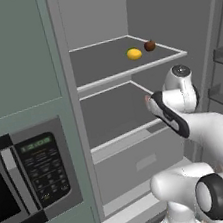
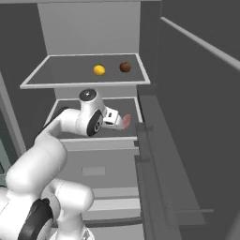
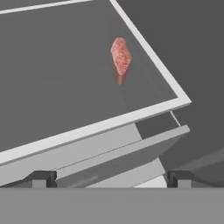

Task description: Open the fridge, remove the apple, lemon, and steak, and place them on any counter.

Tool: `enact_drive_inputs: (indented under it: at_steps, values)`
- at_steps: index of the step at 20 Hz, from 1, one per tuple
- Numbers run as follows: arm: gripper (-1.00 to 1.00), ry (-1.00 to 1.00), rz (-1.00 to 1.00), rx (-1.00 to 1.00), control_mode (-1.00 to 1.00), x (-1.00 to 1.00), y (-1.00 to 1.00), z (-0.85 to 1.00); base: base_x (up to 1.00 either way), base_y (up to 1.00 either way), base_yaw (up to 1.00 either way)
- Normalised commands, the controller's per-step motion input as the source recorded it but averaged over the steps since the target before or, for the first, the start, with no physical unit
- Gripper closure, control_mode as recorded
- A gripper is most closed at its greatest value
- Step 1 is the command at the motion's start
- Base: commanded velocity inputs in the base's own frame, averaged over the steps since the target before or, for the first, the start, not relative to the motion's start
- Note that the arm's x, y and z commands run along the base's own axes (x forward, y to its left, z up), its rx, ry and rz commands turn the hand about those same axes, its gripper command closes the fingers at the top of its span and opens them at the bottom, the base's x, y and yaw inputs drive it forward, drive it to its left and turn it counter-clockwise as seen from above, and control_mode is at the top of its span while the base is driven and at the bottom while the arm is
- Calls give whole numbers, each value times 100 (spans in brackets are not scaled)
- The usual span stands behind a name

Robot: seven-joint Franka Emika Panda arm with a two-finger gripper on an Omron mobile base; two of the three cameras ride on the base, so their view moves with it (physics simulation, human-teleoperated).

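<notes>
While its fingers stand apart, the end effector (image 3: pixel 109 179) reaches toward the steak (image 3: pixel 120 56).

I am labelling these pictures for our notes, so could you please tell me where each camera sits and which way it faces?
Left base view: behind the arm on its left, facing the open fridge; microwave at left; the white arm rises lower right.
Right base view: behind on the right, facing the same shelves beside the fridge door; the arm rises lower left.
Hand view: on the hand, looking along the open gripper at the steak.
Shared: both base views show the lemon and apple on the upper shelf.
</notes>
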Motion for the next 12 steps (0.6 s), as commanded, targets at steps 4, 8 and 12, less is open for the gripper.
enact_drive_inputs:
  at_steps: [4,8,12]
  values:
    - [-100,7,0,0,-100,48,-20,-12,0,0,0]
    - [-100,0,0,0,-100,40,-15,-27,0,0,0]
    - [-100,0,0,0,-100,27,-9,-47,0,0,0]
